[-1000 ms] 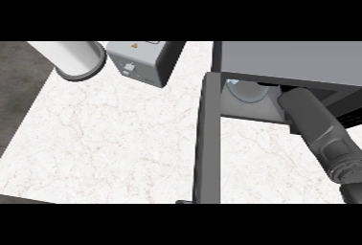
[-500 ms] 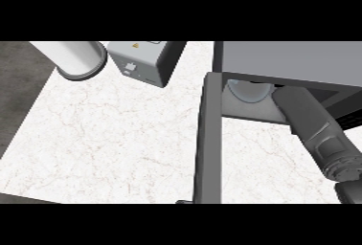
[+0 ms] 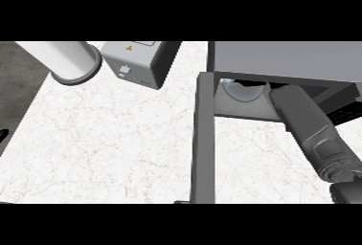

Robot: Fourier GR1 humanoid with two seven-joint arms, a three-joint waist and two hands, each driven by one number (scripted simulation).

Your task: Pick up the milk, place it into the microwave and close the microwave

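The grey microwave stands at the back right, and its door is swung open toward me. My right forearm reaches into the cavity. A pale rounded thing, the glass turntable plate, sits just inside the opening. Right above it shows a dark bit of my right hand; the microwave's top hides the rest, so whether it holds the milk cannot be told. Only a black sliver of my left hand shows at the left edge.
A white cylinder stands at the back left beside a grey box appliance bearing a warning sticker. The white marble counter spreads left of the open door. Its left edge drops to dark floor.
My right forearm has shifted slightly left and deeper into the microwave. The door and the other objects have not moved.
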